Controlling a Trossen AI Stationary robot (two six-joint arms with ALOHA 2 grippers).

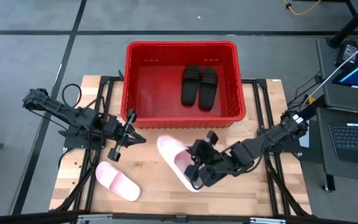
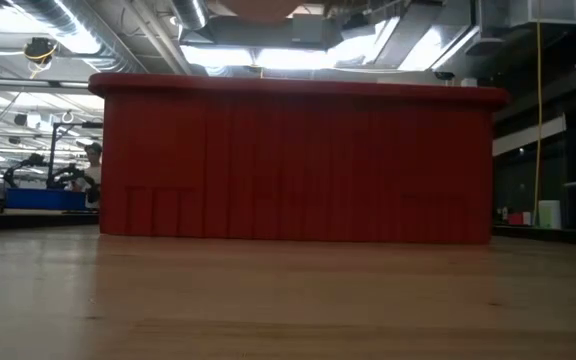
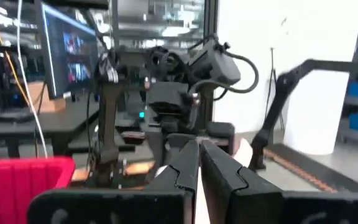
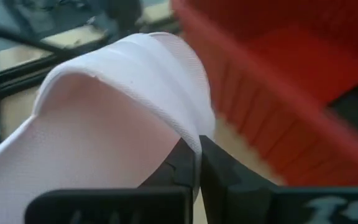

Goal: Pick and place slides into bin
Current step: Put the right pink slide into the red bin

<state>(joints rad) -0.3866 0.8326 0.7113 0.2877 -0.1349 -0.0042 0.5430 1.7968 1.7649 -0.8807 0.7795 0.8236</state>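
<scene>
Two black slides lie side by side on the floor of the red bin, toward its right. One pale pink slide lies sole-down on the table at the near left. My right gripper is shut on the second pale pink slide, in front of the bin's near wall. My left gripper is shut and empty, near the bin's near left corner. The low view shows the bin and a pale shape at the picture's top edge. My right gripper pinches the wide strap's edge of the pink slide between its two fingers. The fingers come slanting from the table's right side. The footbed faces the wrist camera. The slide is clear of the table.
The bin's left half holds nothing. Black frame rails run along the table's left and right sides. A desk with a laptop stands off the table's right edge. Bare wood lies between the two pink slides.
</scene>
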